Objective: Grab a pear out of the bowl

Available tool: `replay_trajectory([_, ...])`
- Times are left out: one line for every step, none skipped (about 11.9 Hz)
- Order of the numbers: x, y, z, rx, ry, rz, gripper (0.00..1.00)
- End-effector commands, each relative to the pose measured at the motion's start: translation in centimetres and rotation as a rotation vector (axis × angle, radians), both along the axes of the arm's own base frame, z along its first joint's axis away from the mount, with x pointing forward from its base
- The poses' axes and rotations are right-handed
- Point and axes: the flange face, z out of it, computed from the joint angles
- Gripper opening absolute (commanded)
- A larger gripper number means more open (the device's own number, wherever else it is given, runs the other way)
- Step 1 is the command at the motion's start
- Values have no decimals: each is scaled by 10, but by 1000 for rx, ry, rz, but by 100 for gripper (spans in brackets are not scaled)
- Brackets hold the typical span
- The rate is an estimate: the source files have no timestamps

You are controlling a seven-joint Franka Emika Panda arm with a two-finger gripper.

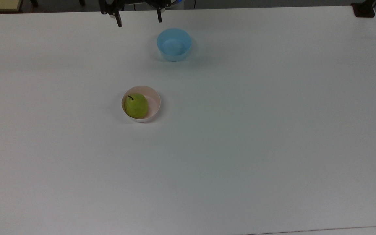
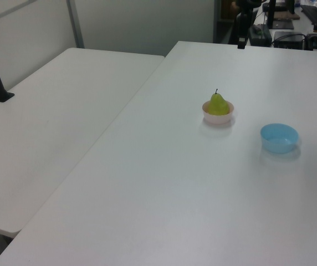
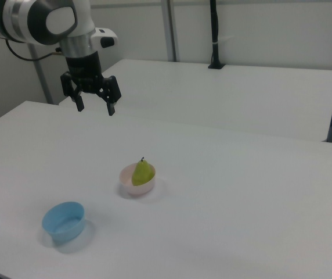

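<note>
The pear (image 3: 143,172) sits upright in the pink bowl (image 3: 137,185) (stem up, body exposed for a top grasp). The gripper (image 3: 95,107) hangs high, well apart, fingers spread wide and empty.

Cut off and hidden parts

The top view's upper edge cuts the tool (image 1: 139,20) above its two dark fingers (image 1: 119,20). Well away from the tool, the pear's (image 3: 143,172) lower body is hidden behind the pink bowl's (image 3: 137,187) wall in the right view. The counter (image 3: 241,192) runs past the right view's lower edge.
</note>
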Motion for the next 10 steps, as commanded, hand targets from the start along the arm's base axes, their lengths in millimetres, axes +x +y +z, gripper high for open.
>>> replay_trajectory([8, -27, -21, -29, 16, 287, 100])
replay_trajectory([15, -34, -30, -37, 10, 277, 100])
replay_trajectory([24, -38, -38, -76, -2, 279, 100])
replay_trajectory([32, -42, -50, -88, -9, 273, 100])
replay_trajectory([38, -42, -61, -88, -10, 254, 100])
replay_trajectory([45, -43, -79, -90, -17, 212, 100])
replay_trajectory([49, -44, -91, -94, -28, 203, 100])
replay_trajectory([54, -44, -111, -97, -30, 203, 100])
replay_trajectory([55, -43, -124, -98, -30, 205, 100])
replay_trajectory([57, -43, -141, -99, -29, 206, 100])
